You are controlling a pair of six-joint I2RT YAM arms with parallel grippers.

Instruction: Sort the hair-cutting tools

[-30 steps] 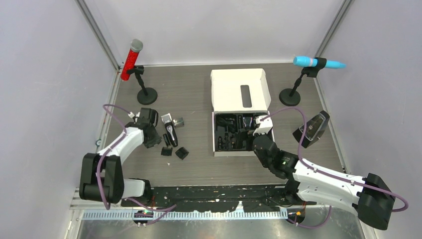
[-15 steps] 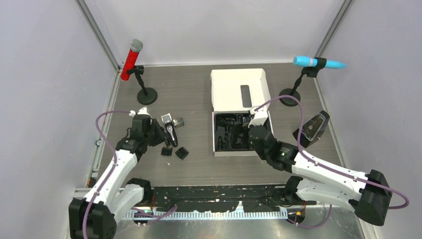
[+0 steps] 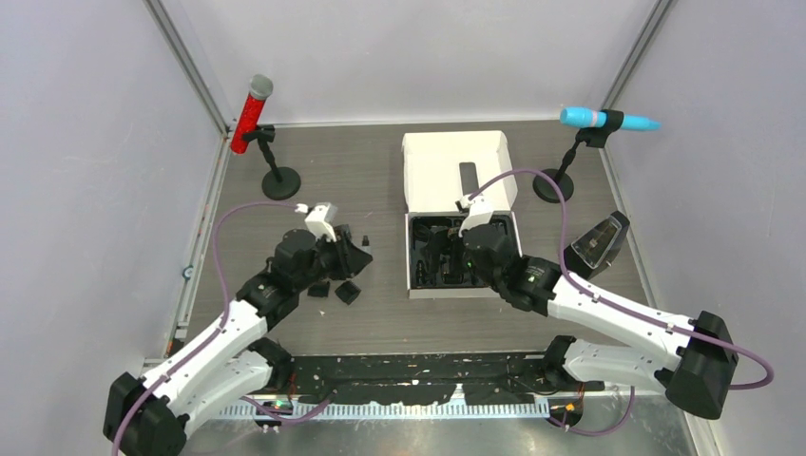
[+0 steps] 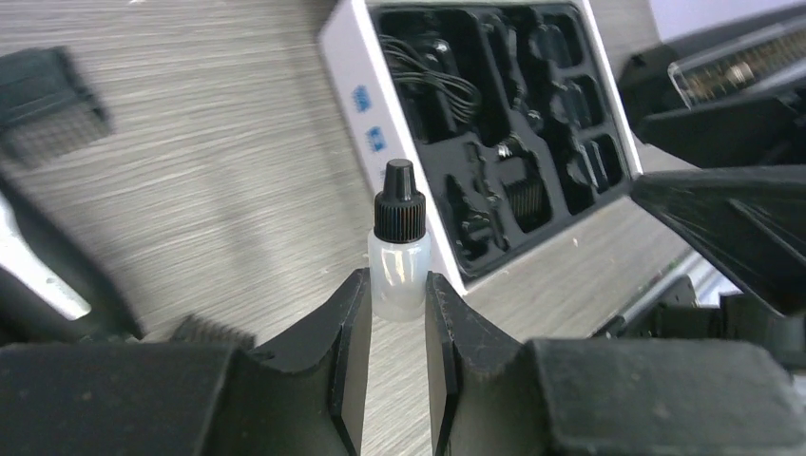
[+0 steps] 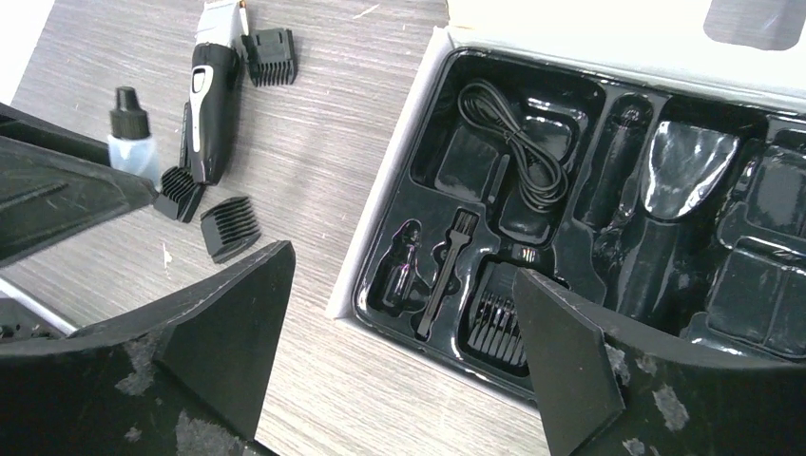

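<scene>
Black combs: three loose on the tabletop (image 3: 361, 171). One comb (image 5: 271, 52) lies beside the clipper's blade end, a second (image 5: 179, 193) touches its other end, and a third (image 5: 228, 228) lies just apart, nearer the box. A fourth ribbed comb (image 5: 499, 318) sits in a tray pocket.
Clipper (image 5: 211, 104): one. It is slim, with a black body, a silver strip down its face and a pale blade head. It lies flat on the tabletop, left of the white box (image 3: 447, 171).
Small bottle (image 4: 399, 252): one, with a translucent body and a black ribbed cap ending in a pointed tip. It stands upright in the grip.
Left pincer (image 4: 396, 294): drawn in narrow, both fingers pressed on the bottle's body, between the clipper group and the box.
Right pincer (image 5: 399, 271): spread wide and holding nothing, over the near-left part of the black tray (image 5: 428, 114).
Tray contents: one coiled cable (image 5: 518, 152) and one small brush (image 5: 442, 275). The other pockets are too glossy to read.
Microphones: two, a red microphone (image 3: 249, 114) and a blue microphone (image 3: 608, 119), each on a stand at a far corner.
Hidden: from above, the left arm covers the clipper, and the dark speck ahead of the left pincer is probably the bottle's cap. The left wrist view blurs a comb at its upper left. The right wrist view cuts off the tray's right side.
</scene>
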